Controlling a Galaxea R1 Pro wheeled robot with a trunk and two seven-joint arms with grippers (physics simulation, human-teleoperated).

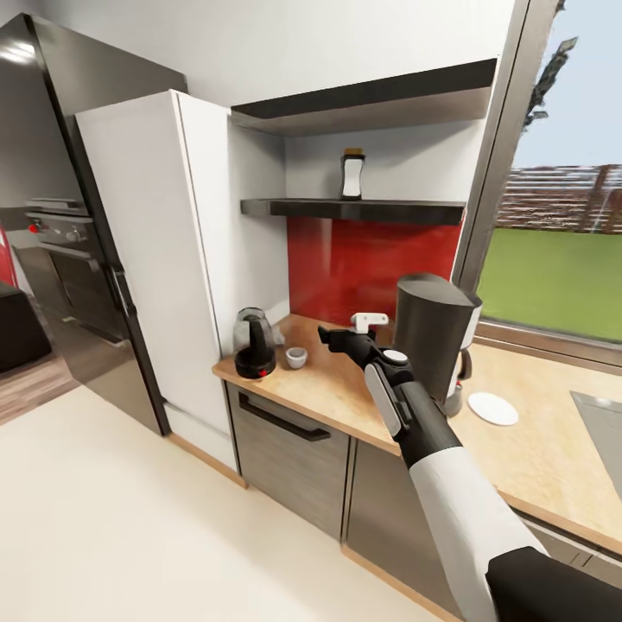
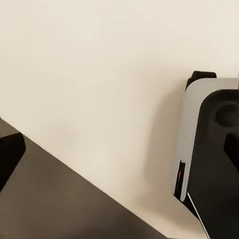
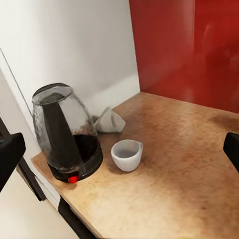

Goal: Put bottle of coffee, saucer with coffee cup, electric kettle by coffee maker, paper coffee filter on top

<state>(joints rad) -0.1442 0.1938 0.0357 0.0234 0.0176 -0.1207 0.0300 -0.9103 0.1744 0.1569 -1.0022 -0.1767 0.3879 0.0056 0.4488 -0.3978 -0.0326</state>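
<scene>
The dark coffee maker [image 1: 432,339] stands on the wooden countertop [image 1: 345,397]. Left of it, by the white cabinet, are the glass electric kettle [image 1: 253,343] [image 3: 64,132], a small white coffee cup [image 1: 296,357] [image 3: 126,155] and a folded paper filter [image 3: 110,121]. The white saucer [image 1: 493,408] lies right of the coffee maker. The coffee bottle [image 1: 352,174] stands on the dark shelf [image 1: 354,208]. My right gripper [image 1: 331,335] [image 3: 121,154] hovers open above the counter between cup and coffee maker, nothing in it. My left gripper [image 2: 119,149] is open, low over the pale floor.
A tall white cabinet [image 1: 164,259] and a tall dark unit with a built-in oven stand to the left. A red backsplash [image 1: 371,263] backs the counter, with a window [image 1: 553,250] to the right. A cooktop [image 1: 605,428] sits at the far right. A small white fitting [image 1: 370,320] is part of my right gripper.
</scene>
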